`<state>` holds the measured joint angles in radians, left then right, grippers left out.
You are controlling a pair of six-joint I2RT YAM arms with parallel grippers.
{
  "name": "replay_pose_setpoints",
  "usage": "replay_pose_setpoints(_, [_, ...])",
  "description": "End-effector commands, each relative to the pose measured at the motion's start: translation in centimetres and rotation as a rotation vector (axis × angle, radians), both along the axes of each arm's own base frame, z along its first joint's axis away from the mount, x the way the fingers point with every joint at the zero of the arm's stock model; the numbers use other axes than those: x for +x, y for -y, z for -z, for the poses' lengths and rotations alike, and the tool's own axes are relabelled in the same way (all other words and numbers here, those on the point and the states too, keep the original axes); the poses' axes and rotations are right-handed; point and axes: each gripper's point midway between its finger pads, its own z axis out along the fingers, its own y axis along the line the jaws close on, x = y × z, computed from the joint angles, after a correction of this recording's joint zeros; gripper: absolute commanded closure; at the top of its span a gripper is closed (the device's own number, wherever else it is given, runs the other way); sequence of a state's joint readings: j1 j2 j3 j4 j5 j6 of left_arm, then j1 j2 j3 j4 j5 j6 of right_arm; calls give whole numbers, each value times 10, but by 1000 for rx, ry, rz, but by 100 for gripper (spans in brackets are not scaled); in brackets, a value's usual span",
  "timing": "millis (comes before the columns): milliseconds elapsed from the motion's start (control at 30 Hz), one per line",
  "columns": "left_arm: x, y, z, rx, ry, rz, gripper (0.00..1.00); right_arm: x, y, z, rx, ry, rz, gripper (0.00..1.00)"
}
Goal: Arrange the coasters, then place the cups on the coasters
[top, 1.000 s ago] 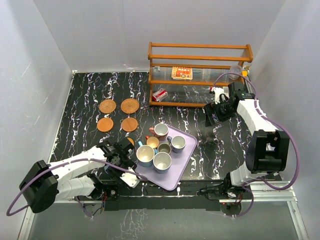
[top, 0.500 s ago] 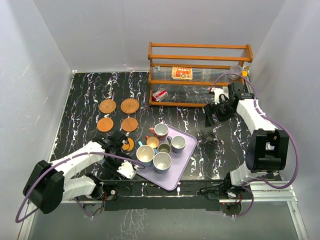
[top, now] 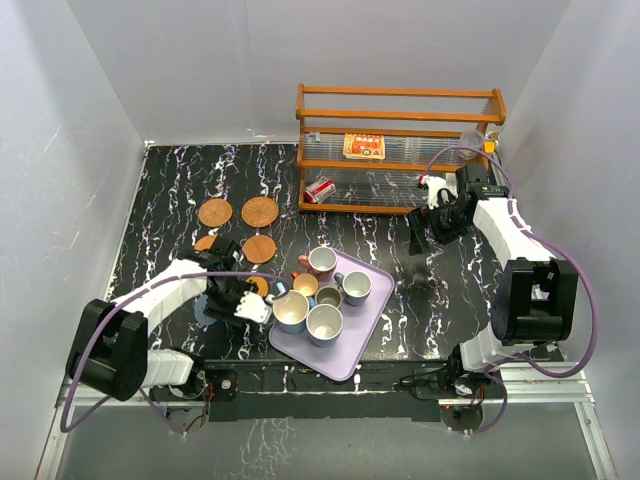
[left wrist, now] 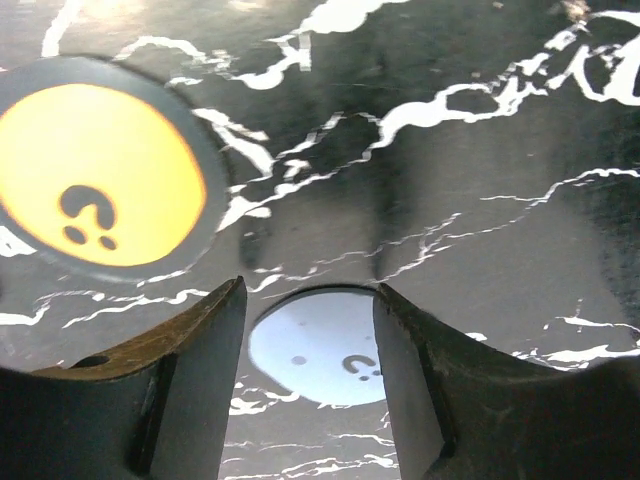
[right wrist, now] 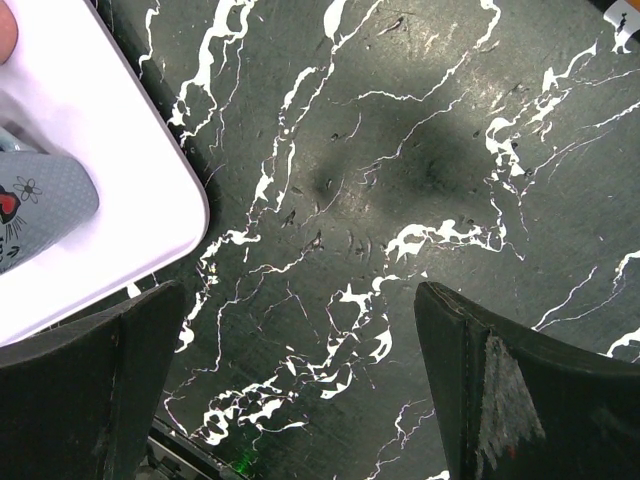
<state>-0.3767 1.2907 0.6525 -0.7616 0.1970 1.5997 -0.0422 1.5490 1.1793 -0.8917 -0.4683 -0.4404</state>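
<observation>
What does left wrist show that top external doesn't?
Left wrist only: a clear look at the grey-blue coaster, flat on the table and framed by the open left gripper, with small black marks on it.
Top external only: four brown and orange coasters, six cups on the tray, the shelf, and the open right gripper.
Both: the dotted orange coaster and the marbled table.

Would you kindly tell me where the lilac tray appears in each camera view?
Top external: the lilac tray sits just below centre.
Left wrist: not in it.
Right wrist: one corner of it fills the upper left.
Shared landmark: the black white-veined table, seen in all three views.
</observation>
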Motion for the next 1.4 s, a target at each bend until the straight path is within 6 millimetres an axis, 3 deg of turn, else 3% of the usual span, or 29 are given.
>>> replay_pose_setpoints(0, [12,23,-28,-129,5,-82,46,12,-3,-28,9,95,-23,2])
replay_pose_setpoints(133, [9,27,-52,-173,-10,-194,42,14,-4,-31,16,100,-32,2])
replay_pose_setpoints(267, [9,17,-61,-177,-11,-331,38,16,-9,-36,35,110,-48,2])
replay_pose_setpoints(433, [11,-4,-60,-175,12,-522,28,16,-12,-45,45,134,-73,2])
replay_pose_setpoints(700, [-2,-33,-43,-116,72,-749,2,13,-16,-59,55,179,-109,2])
replay_pose_setpoints(1100, [5,-48,-16,-57,136,-793,1,9,-15,-51,46,168,-133,2])
replay_pose_setpoints(1367, [3,-53,-12,-37,125,-769,1,10,-14,-44,44,151,-131,2])
